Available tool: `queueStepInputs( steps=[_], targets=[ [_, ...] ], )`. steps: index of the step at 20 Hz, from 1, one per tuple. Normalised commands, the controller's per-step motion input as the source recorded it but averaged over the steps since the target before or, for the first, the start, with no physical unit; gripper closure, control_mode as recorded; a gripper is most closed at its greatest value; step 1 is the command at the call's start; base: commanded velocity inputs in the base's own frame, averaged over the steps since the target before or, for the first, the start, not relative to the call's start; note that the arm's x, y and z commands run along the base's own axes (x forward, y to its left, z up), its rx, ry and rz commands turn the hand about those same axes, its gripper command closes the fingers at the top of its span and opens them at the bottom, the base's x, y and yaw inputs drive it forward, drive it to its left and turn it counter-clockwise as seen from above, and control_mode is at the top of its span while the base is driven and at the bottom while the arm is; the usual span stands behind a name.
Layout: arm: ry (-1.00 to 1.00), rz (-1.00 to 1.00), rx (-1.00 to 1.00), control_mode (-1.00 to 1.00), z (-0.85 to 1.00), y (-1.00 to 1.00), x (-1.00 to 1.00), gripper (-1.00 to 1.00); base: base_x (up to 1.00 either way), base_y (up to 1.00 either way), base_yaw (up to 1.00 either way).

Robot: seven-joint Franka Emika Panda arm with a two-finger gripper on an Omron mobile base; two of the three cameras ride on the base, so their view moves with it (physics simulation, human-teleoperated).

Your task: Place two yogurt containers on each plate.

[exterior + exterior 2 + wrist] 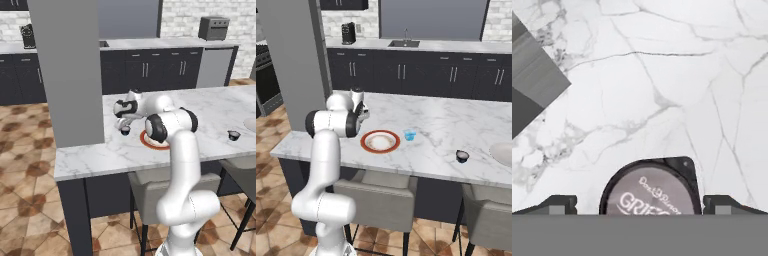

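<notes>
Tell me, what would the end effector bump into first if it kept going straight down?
Probably the small dark round yogurt cup with the greyish mauve printed lid, sitting between the open end effector's fingertips, on the white marble counter. Depth is unclear.

The greyish mauve lid of the dark yogurt cup (650,187) bears pale print: a small curved upper line, too blurred to read surely, and larger letters beginning "GRI", cut off at the lid's lower edge.
</notes>
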Motion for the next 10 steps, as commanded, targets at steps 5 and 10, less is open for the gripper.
queueStepInputs(
  steps=[5,10],
  targets=[
    [0.07,0.00,0.00,-1.00,-0.23,0.00,0.19,-1.00,0.00,0.00,0.00],
    [0.10,-0.01,0.00,-1.00,-0.14,0.00,0.02,-1.00,0.00,0.00,0.00]
  ],
)
